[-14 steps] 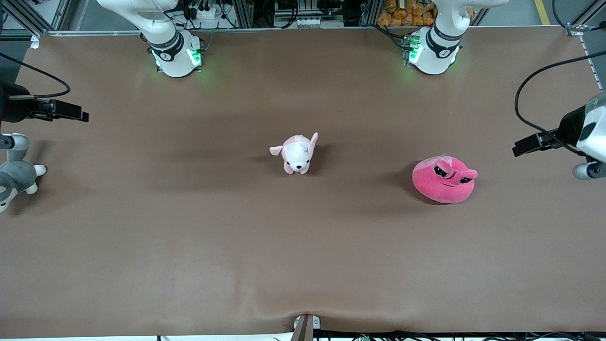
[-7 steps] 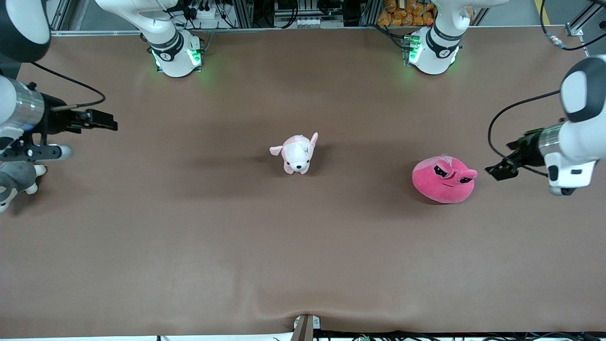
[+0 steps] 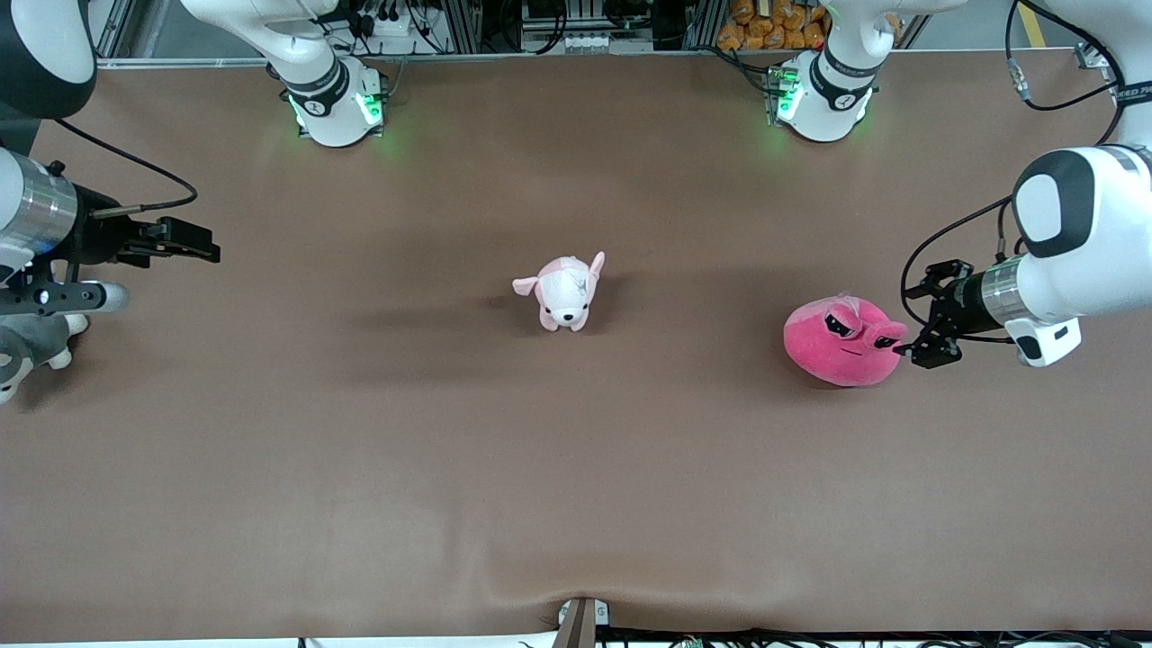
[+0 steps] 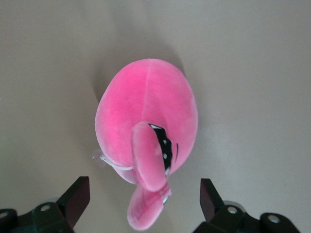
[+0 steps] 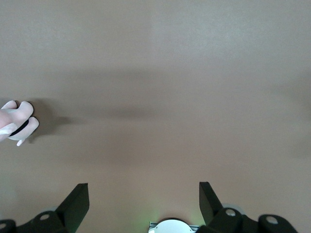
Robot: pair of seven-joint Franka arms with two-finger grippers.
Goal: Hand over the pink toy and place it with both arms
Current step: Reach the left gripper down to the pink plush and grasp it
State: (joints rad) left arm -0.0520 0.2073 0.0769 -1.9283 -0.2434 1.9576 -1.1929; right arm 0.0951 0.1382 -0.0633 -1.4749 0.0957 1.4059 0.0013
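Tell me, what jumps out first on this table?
The hot-pink toy with angry eyes, lying toward the left arm's end of the table, with the left gripper open well above it. A small pale puppy plush stands mid-table. The right gripper hangs open over the right arm's end, near a grey plush at the table's edge.

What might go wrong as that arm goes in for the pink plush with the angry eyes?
The left gripper is open well above the pink toy, its fingers not yet around it, so it may pinch a floppy eye stalk, not the body. A sideways approach could also nudge the soft toy along the table.
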